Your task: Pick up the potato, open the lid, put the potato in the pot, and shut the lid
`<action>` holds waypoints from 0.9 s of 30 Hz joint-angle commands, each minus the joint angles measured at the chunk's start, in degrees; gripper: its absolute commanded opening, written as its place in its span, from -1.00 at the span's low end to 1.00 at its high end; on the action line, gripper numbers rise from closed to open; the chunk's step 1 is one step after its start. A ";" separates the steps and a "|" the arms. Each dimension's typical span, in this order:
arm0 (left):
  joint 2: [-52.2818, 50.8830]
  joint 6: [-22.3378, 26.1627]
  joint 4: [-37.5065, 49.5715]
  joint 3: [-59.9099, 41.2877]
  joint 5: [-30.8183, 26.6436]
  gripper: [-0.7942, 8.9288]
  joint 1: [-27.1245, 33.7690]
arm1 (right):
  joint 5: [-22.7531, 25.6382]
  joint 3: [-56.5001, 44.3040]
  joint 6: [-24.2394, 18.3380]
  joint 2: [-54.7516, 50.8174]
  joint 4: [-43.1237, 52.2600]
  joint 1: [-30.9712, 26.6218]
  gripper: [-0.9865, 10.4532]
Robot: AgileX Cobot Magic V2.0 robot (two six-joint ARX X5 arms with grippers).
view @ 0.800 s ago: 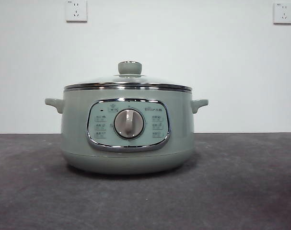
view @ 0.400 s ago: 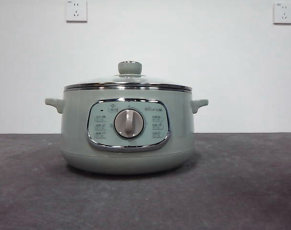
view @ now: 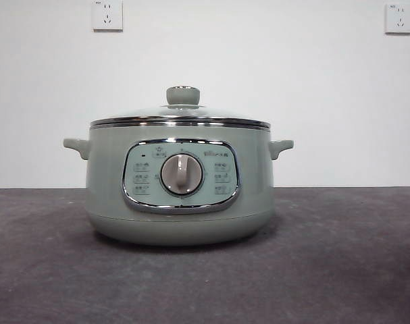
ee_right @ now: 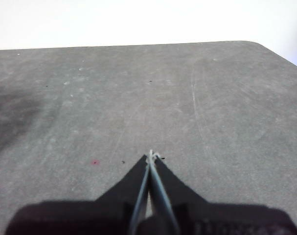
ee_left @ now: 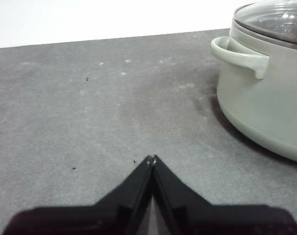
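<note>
The pale sage-green pot stands in the middle of the grey table, its control panel and grey dial facing the front view. The glass lid with its pale green knob sits shut on the pot. The left wrist view shows the pot, one side handle and the lid. My left gripper is shut and empty over bare table beside the pot. My right gripper is shut and empty over bare table. The potato is out of view.
The grey table runs wide on both sides of the pot. A white wall with two sockets stands behind. The right wrist view shows the table's rounded far corner.
</note>
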 commanded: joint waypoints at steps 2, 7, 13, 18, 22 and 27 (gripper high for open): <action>0.00 0.28 0.33 -0.61 0.20 -0.84 0.15 | 0.00 -0.57 -0.35 -0.04 0.24 0.00 -0.83; 0.00 0.28 0.33 -0.61 0.20 -0.84 0.15 | 0.00 -0.57 -0.35 -0.04 0.24 0.00 -0.83; 0.00 0.28 0.33 -0.61 0.17 -0.84 0.15 | 0.00 -0.57 -0.35 -0.04 0.24 0.00 -0.83; 0.00 0.28 0.33 -0.61 0.20 -0.84 0.15 | 0.00 -0.57 -0.35 -0.04 0.24 0.00 -0.83; 0.00 0.28 0.33 -0.61 0.20 -0.84 0.15 | 0.00 -0.57 -0.35 -0.04 0.24 0.00 -0.83; 0.00 0.28 0.33 -0.61 0.20 -0.84 0.15 | 0.00 -0.57 -0.35 -0.04 0.24 0.00 -0.83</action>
